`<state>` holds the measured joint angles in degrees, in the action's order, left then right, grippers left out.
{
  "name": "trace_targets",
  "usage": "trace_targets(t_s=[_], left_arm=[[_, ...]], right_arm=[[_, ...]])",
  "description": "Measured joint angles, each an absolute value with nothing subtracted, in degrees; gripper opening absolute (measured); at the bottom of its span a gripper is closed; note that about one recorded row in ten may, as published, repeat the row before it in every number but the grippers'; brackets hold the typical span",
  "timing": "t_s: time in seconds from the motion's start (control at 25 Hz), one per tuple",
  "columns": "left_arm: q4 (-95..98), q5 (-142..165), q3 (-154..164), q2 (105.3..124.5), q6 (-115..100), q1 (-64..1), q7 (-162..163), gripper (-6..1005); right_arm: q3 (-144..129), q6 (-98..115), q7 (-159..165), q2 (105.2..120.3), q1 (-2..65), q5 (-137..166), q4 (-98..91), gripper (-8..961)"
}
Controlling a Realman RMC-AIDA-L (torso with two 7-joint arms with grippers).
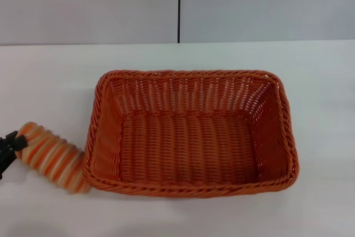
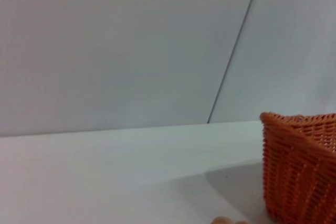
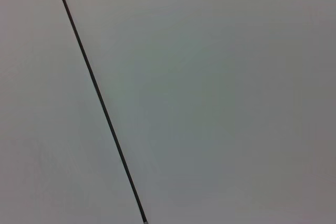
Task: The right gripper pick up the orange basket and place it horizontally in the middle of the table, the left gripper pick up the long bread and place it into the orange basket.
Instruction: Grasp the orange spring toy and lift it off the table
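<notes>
Basket point(image 1: 191, 134) sits wide-side toward us in the middle of the table point(image 1: 50, 81), long axis running across our view, open side up and nothing inside it. We see its braided rim all the way round and the woven floor clear through.

Our left gripper point(image 1: 10, 147) shows only as a small black tip at the left edge of the head view. It lies against the outer end of the bread point(image 1: 52, 156), and it seems to be clamped on that end, though too little of the tip shows for us to be sure whether it is shut or parted. From the gripper the bread runs away toward the basket, tilted, its far end touching or nearly touching the near-left corner of the rim, outside the basket.

On the left wrist view we catch one corner of the basket point(image 2: 302, 169) standing on the white top, with a pale sliver of the bread point(image 2: 227, 220) at the picture's edge.

Our right gripper is nowhere in sight; its wrist camera shows only a grey wall point(image 3: 220, 93) crossed by a dark seam point(image 3: 100, 100).
</notes>
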<state>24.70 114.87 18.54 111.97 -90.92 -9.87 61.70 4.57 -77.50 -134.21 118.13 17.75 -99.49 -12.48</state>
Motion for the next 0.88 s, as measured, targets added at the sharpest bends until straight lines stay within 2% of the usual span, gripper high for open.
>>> trace_targets(t_s=[0.56, 0.84, 0.88], left_arm=[[25.02, 114.44, 4.37, 111.76, -92.65, -10.11, 60.74, 127], [24.67, 108.44, -6.65, 112.72, -94.59, -13.20, 60.65, 124], [24.51, 107.64, -6.41, 113.36, -97.07, -14.64, 60.86, 124]], right_arm=[[4.57, -77.58, -134.21, 118.18, 17.65, -99.49, -12.06, 501], [4.42, -77.90, -134.21, 118.30, 17.70, -99.49, -10.71, 501], [4.42, -77.91, -134.21, 118.31, 17.62, -99.49, -10.55, 501]])
